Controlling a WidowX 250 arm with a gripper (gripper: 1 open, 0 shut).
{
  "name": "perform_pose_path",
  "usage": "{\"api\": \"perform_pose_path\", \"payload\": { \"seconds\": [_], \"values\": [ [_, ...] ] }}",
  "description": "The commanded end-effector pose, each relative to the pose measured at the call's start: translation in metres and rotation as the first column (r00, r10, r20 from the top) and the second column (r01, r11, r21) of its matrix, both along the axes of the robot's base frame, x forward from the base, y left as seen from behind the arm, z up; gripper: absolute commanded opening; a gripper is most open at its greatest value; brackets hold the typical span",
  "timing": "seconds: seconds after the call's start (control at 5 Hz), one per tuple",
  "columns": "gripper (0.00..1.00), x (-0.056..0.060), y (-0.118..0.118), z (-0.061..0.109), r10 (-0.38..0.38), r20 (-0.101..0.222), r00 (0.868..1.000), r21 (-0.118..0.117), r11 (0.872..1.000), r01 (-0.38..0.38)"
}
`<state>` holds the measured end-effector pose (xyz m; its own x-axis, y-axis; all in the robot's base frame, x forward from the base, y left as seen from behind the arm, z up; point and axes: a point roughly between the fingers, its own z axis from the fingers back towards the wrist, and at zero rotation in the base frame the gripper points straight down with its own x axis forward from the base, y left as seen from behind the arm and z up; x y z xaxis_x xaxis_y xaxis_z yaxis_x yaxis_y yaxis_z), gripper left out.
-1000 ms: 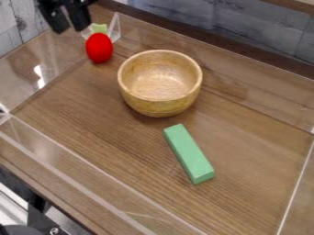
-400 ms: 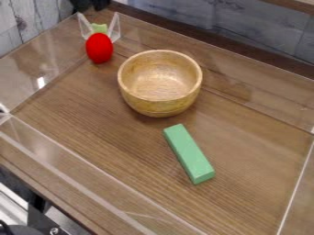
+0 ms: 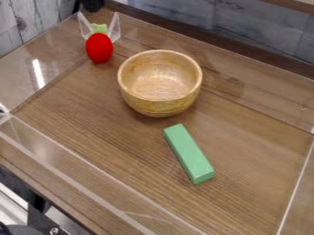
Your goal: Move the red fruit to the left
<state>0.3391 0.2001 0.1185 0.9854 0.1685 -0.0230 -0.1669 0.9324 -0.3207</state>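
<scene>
The red fruit (image 3: 98, 48), small and round with a green leafy top, rests on the wooden table near the far left corner. It sits a little left of the wooden bowl and apart from it. Only the dark tip of my gripper shows in this view, at the top edge, above and behind the fruit. Nothing touches the fruit.
A wooden bowl (image 3: 161, 103) stands upright in the middle of the table. A flat green rectangular block (image 3: 189, 153) lies in front of it, toward the near right. Clear plastic walls (image 3: 22, 55) border the table, with a corner just behind the fruit.
A second ago the dark gripper hung at the top left, just above and left of the fruit. It has since moved up and back, with only its tip still in the picture. The fruit, bowl and block have not moved.
</scene>
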Motion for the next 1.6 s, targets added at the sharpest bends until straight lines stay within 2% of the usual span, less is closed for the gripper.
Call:
{"api": "perform_pose_path", "payload": {
  "seconds": [0.0, 0.2, 0.4, 0.8, 1.2, 1.4],
  "values": [
    [0.0, 0.013, 0.019, 0.015, 0.078, 0.057, 0.995, 0.065, 0.994, -0.082],
    [0.0, 0.02, 0.02, 0.011, 0.116, 0.046, 0.992, 0.073, 0.99, -0.12],
    [0.0, 0.016, 0.016, -0.002, 0.148, 0.024, 0.989, 0.085, 0.985, -0.149],
    [0.0, 0.002, 0.012, 0.0, 0.187, -0.006, 0.982, 0.107, 0.977, -0.186],
    [0.0, 0.001, 0.013, -0.024, 0.223, -0.033, 0.974, 0.127, 0.968, -0.217],
    [0.0, 0.003, 0.012, -0.03, 0.206, -0.045, 0.978, 0.139, 0.97, -0.198]
  ]
}}
